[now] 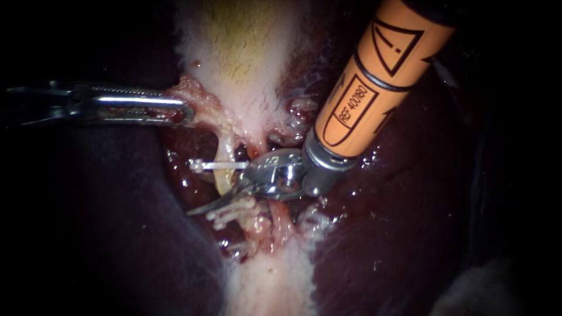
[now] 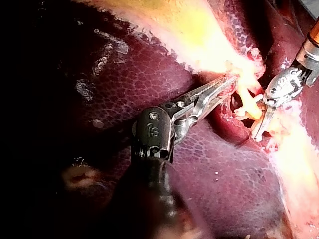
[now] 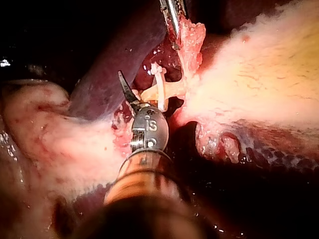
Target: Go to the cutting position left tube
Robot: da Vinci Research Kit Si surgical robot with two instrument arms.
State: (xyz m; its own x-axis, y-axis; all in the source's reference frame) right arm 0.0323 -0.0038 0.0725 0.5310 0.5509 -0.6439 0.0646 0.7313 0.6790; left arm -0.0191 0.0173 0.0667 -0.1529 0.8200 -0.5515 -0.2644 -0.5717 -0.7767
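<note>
**A:** Where is the left tube?

**B:** Just toward nine o'clock of the endoscope view's centre. The left tube (image 1: 224,153) is a thin, pale strand running from twelve to six below the gallbladder (image 1: 246,52), with the dark liver (image 1: 380,234) around it; a white clip (image 1: 213,165) crosses it; the lower clips (image 1: 234,208) sit toward six o'clock of that one.

**A:** And the instruments?

**B:** The left instrument (image 1: 182,111) comes in from nine o'clock; its jaws are clamped on a fringe of tissue (image 1: 196,96) at the gallbladder's edge, toward eleven o'clock of the tube. The right instrument (image 1: 225,190) comes in from one o'clock; its blades seem to stand apart and grip nothing. One is splayed toward eight o'clock beside the lower clips; the other is half lost against the white clip; the tube appears to lie between them.

**A:** How will it handle?

**B:** Soft, wet, slippery and easily torn, I judge; light enough that a nudge from a blade bends it; only the clips are stiff. I would not grasp the tube itself; the hold belongs on the fringe, where it can draw the tube taut. The blades should meet on the bare stretch between the white clip and the lower clips, clear of both.
</note>
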